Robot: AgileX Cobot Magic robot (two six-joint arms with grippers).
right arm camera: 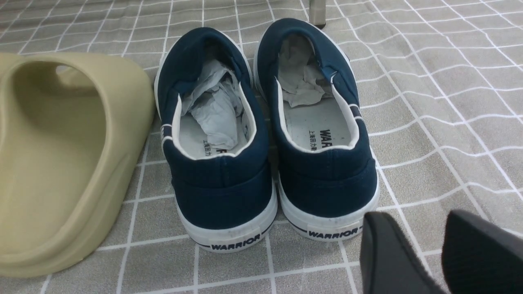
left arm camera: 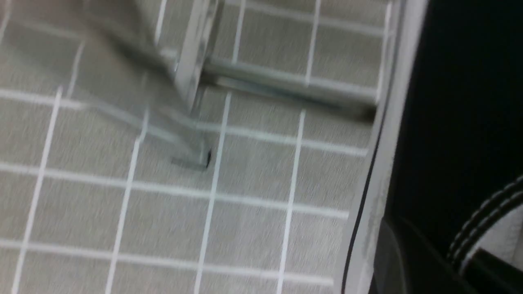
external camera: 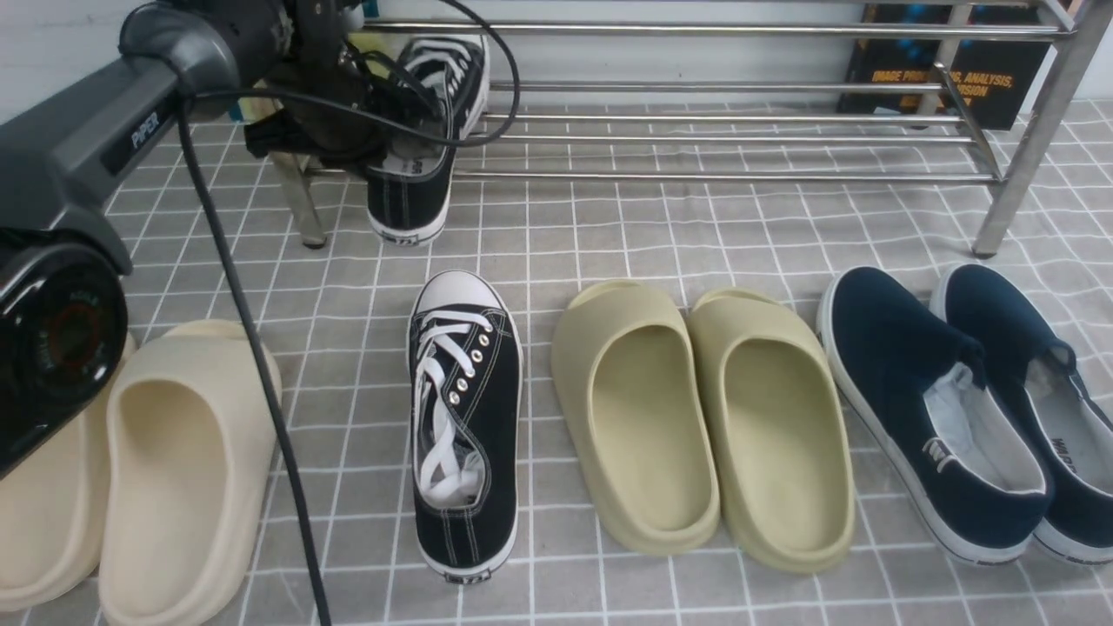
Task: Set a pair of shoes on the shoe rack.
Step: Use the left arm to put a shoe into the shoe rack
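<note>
Currently, one black canvas sneaker (external camera: 409,200) is at the left end of the silver metal shoe rack (external camera: 696,176), its heel toward the viewer and its toe pointing back over the lower tubes. Whether its sole rests on those tubes cannot be told. The left gripper (external camera: 409,130) is clenched on the side of this shoe, near its ankle opening; the fingers themselves are partly hidden by the arm's dark parts and a loose black cable (external camera: 248,322).

Its mate, the second black sneaker (external camera: 469,426), lies flat in front of the rack's left part, toe toward the rack, with white laces, a white rubber toe cap and a white sole. Nothing grips it.

Farther out, a pair of olive foam slides (external camera: 656,426) sits side by side in front of the middle of the rack. Before the rack's right end is a pair of navy slip-on shoes (external camera: 939,409), angled, with pale paper stuffed inside. A pair of beige foam slides (external camera: 187,469) lies forward of the rack's left end, partly behind the robot's arm. A dark book (external camera: 948,83) with orange lettering stands behind the rack's right side.

The right gripper (right arm camera: 421,220) has released, parted fingers with gray, white-gridded cloth (right arm camera: 441,134) visible between them, in front of the rack.
</note>
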